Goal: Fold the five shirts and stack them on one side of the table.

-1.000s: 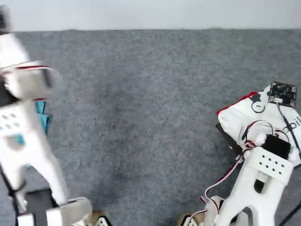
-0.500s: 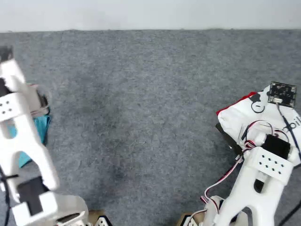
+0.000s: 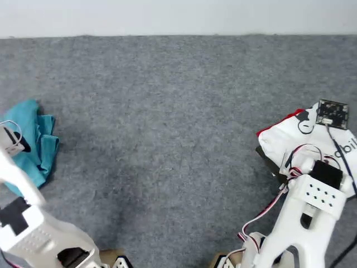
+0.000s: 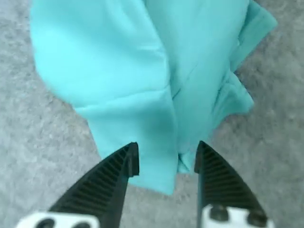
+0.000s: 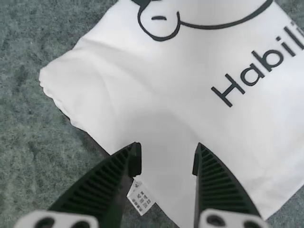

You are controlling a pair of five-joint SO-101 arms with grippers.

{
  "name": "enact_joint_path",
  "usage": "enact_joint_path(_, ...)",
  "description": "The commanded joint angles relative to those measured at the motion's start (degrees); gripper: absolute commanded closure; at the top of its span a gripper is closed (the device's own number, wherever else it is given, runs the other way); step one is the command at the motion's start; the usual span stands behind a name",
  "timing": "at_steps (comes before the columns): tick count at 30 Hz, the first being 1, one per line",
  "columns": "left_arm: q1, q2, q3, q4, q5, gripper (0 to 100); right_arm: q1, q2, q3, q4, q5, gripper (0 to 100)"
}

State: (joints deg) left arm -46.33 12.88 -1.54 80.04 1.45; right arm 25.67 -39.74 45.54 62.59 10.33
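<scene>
A crumpled teal shirt [image 3: 38, 138] lies at the table's left edge. In the left wrist view my left gripper [image 4: 166, 159] hangs open just above the teal shirt [image 4: 142, 61], holding nothing. At the right edge sits a folded white shirt [image 3: 285, 140] with dark print, on top of a stack. A red edge [image 3: 285, 118] and a dark edge [image 3: 266, 159] show beneath it. My right gripper [image 5: 166, 159] is open over the white shirt [image 5: 156, 95], with a small label tag [image 5: 141, 198] between its fingers. The right arm [image 3: 312, 195] covers part of the stack.
Grey carpet-like cloth [image 3: 167, 123] covers the table, and its middle lies bare between the two shirts. A pale wall runs along the far edge. The left arm [image 3: 28, 234] stands at the front left corner.
The left arm has swung down toward the front left corner, uncovering the teal shirt, which now lies on the table. The right arm and the stack have not moved.
</scene>
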Motion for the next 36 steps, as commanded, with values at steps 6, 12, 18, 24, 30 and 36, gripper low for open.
enact_joint_path(6,-0.1,5.1,-0.2,-5.0,-0.5,80,0.4,-1.5,-0.4,0.0,0.3,81.2)
enact_joint_path(12,-0.1,9.1,-0.4,-6.1,-0.7,81,0.4,-1.5,-0.4,0.0,0.3,81.2)
enact_joint_path(18,-0.1,9.7,-0.2,-5.7,-0.8,99,0.4,-1.5,-0.4,0.0,0.3,81.2)
enact_joint_path(24,-0.3,9.4,-1.6,-0.3,-0.9,99,0.4,-1.5,-0.4,0.0,0.3,81.2)
enact_joint_path(30,0.1,9.4,-11.2,14.2,-0.9,99,-0.7,-1.5,-0.4,0.0,0.3,81.2)
enact_joint_path(36,0.4,7.2,-20.6,20.6,-0.7,99,-6.1,-1.5,0.1,0.0,0.3,81.2)
